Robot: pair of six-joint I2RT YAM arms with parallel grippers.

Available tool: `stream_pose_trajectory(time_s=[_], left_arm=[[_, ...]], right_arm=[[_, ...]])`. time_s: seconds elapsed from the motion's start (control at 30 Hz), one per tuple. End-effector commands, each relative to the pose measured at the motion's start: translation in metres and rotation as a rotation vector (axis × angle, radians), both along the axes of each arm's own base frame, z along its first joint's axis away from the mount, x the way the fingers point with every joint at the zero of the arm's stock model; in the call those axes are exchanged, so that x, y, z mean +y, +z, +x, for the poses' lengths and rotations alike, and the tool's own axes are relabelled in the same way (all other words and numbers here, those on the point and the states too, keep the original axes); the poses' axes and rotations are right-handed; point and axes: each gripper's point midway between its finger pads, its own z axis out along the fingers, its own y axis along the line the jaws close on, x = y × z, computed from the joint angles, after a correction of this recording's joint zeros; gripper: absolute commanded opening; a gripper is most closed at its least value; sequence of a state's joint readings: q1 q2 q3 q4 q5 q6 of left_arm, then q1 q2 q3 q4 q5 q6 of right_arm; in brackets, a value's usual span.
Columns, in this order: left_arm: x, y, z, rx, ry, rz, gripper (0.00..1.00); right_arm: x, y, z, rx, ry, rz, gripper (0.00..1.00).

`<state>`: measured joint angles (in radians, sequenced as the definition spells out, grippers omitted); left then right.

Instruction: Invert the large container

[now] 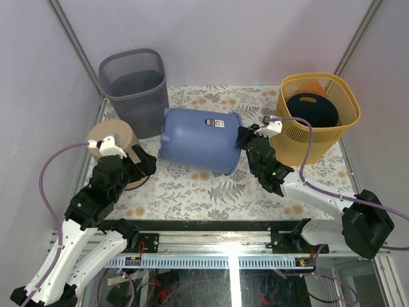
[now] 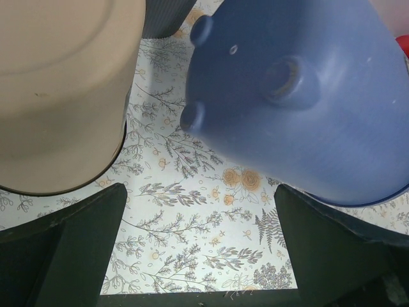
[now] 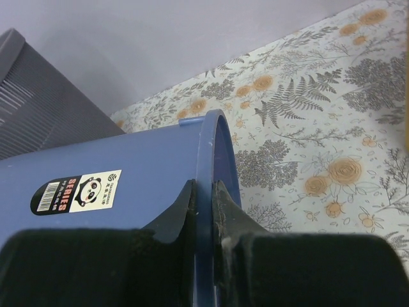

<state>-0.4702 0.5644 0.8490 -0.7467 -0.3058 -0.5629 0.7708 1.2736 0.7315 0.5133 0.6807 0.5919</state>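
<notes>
The large blue container (image 1: pixel 199 139) lies tipped on its side in the middle of the floral mat, its open mouth facing right and its base facing left. My right gripper (image 1: pixel 246 139) is shut on its rim (image 3: pixel 206 150), one finger inside the wall and one outside. In the left wrist view the blue base (image 2: pixel 300 96) fills the upper right. My left gripper (image 2: pixel 198 256) is open and empty, high over the mat just left of the container's base.
A tan upturned container (image 1: pixel 116 144) stands beside my left gripper. A grey mesh bin (image 1: pixel 134 86) stands at the back left, close to the blue container. A yellow basket (image 1: pixel 316 115) holding dark and orange items stands at the back right, close behind my right arm.
</notes>
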Motion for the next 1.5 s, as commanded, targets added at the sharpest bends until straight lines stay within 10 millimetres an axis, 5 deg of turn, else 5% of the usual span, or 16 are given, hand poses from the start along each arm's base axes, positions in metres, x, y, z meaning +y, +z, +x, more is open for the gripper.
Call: stream_pose_trajectory(time_s=[0.0,0.77,1.47], left_arm=[[0.001,0.020,0.003,-0.070,0.000,-0.011,1.00],[-0.008,0.017,0.005,-0.068,-0.035,-0.039,1.00],[-0.014,0.014,0.010,-0.068,-0.042,-0.056,1.00]], right_arm=[[-0.023,-0.062,-0.022,0.148,-0.044,-0.043,0.00],[-0.070,-0.079,-0.076,0.169,-0.083,0.070,0.00],[-0.094,-0.094,-0.112,0.214,-0.082,0.101,0.00]])
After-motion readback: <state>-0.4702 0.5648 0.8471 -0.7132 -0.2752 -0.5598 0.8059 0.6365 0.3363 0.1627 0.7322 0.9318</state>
